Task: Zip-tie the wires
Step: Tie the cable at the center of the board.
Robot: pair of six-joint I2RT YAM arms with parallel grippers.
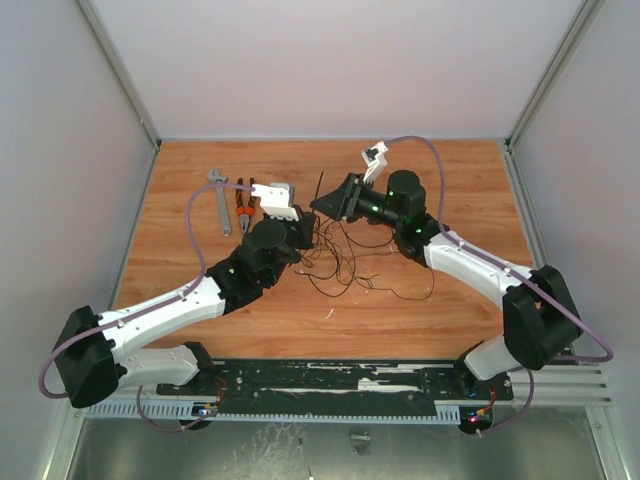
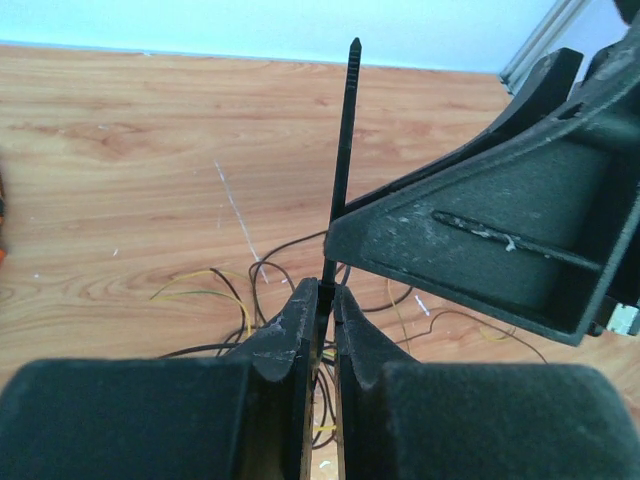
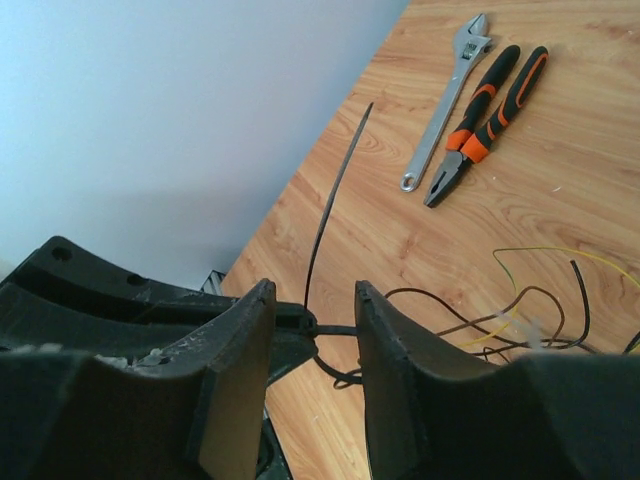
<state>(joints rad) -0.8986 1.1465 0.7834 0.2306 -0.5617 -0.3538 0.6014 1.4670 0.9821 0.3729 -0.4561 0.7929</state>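
Zip tie (image 2: 343, 140) clamped at its base in my left claw (image 2: 322, 300), long axis straight out from the tips; right claw (image 3: 313, 300), jaws apart, straddles it just beyond.

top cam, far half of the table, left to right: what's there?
wrench → pliers → zip tie, standing upright. The left gripper, right gripper and wires all overlap around the zip tie, so they are left out of the order.
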